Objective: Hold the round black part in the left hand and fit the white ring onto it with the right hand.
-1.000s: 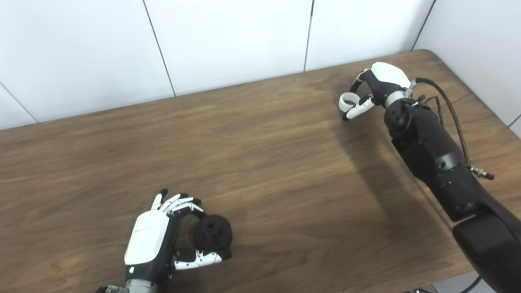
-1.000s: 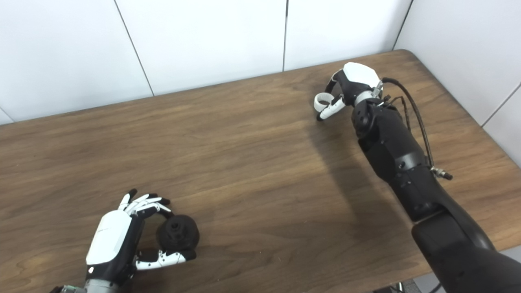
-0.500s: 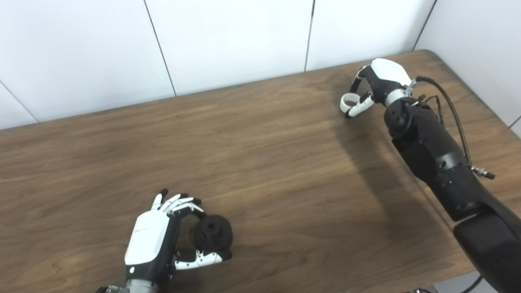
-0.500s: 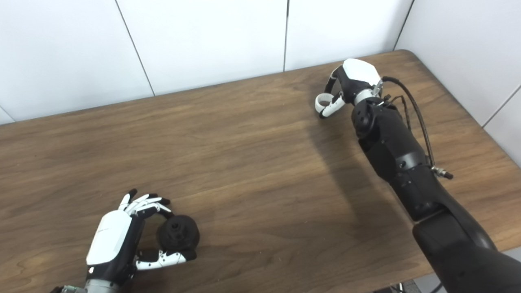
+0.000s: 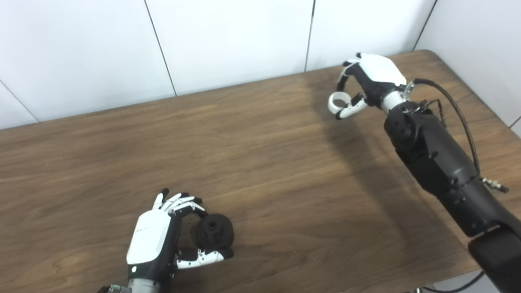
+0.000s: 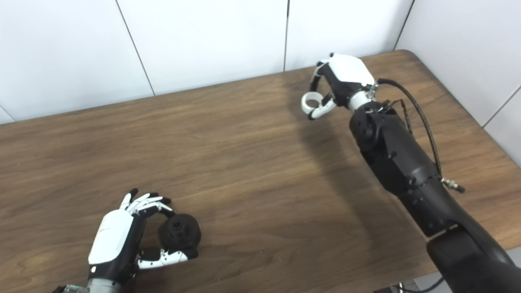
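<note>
The round black part (image 5: 213,232) is near the table's front left, held between the fingers and thumb of my left hand (image 5: 156,238), low over the wood. Far across the table at the back right, my right hand (image 5: 368,83) is raised above the surface and pinches the white ring (image 5: 338,101) between thumb and fingers. The ring's opening shows from above. The same ring (image 6: 311,101) and black part (image 6: 179,234) appear in the right eye view.
The brown wooden table (image 5: 264,162) stretches between the two hands. White wall panels stand behind its far edge. The table's right corner lies just past the right hand. A black cable (image 5: 456,118) loops off the right forearm.
My right hand has lifted with the white ring and moved a little left, towards the table's middle. The left hand and black part have stayed almost where they were.
</note>
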Motion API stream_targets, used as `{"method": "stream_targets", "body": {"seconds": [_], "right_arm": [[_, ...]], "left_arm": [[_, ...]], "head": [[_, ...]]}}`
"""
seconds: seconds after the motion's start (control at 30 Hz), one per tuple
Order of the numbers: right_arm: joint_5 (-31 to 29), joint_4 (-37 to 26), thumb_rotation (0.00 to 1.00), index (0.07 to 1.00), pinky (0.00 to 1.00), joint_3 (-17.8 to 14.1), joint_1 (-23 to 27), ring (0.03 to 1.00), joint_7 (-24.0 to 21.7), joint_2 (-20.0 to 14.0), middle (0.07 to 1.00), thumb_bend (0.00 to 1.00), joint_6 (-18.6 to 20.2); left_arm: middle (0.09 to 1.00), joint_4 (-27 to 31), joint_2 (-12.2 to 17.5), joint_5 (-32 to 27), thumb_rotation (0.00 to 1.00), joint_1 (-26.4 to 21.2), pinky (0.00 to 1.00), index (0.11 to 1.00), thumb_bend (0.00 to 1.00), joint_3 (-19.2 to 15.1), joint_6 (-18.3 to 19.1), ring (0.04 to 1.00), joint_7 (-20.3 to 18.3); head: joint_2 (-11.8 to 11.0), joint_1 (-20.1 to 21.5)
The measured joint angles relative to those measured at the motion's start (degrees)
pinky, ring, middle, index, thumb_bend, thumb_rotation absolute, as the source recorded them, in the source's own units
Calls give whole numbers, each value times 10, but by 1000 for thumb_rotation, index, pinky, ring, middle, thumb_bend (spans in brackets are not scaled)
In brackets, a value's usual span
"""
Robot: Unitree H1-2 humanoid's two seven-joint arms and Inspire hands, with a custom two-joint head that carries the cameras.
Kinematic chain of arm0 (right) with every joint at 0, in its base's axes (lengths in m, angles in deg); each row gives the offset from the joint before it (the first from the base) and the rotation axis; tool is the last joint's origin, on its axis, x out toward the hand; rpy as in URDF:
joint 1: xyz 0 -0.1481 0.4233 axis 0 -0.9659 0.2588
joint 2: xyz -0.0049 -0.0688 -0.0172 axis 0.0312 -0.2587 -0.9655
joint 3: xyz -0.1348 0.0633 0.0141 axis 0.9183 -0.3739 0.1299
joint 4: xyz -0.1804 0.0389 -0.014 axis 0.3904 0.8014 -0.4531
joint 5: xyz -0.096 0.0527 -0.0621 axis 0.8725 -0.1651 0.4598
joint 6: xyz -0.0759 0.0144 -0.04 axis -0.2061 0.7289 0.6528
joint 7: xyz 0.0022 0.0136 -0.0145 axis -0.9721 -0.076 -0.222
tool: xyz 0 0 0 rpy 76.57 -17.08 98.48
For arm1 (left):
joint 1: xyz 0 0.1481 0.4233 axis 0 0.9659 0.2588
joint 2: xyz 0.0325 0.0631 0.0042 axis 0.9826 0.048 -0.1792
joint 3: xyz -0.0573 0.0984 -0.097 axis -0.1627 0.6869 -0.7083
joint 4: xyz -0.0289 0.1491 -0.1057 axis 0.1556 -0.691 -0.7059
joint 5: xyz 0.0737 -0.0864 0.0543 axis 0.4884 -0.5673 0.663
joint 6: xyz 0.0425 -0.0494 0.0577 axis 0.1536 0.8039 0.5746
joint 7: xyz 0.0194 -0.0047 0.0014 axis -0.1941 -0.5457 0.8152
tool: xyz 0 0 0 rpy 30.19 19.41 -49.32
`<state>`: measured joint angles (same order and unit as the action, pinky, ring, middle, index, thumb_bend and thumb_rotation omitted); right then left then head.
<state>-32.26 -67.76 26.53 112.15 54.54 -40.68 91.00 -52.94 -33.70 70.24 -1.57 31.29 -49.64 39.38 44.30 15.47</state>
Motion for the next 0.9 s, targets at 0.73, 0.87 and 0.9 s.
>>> {"method": "stream_targets", "body": {"seconds": [0.73, 0.87, 0.9], "right_arm": [[8, -245, 144, 485, 1000, 46, -120, 995, -106, 78, 891, 524, -21], [8, -254, 145, 485, 1000, 47, -130, 989, -112, 80, 890, 523, -41], [8, -255, 144, 485, 1000, 47, -133, 989, -112, 82, 890, 523, -43]], "left_arm": [[774, -19, -43, 35, 51, -4, 1000, 484, 523, 40, 17, 877, 18], [777, -23, -49, 40, 52, -6, 1000, 484, 524, 48, 21, 882, 23], [778, -24, -50, 41, 52, -6, 1000, 484, 524, 50, 21, 882, 23]], "head": [[-11, -105], [-9, -122], [-8, -126]]}}
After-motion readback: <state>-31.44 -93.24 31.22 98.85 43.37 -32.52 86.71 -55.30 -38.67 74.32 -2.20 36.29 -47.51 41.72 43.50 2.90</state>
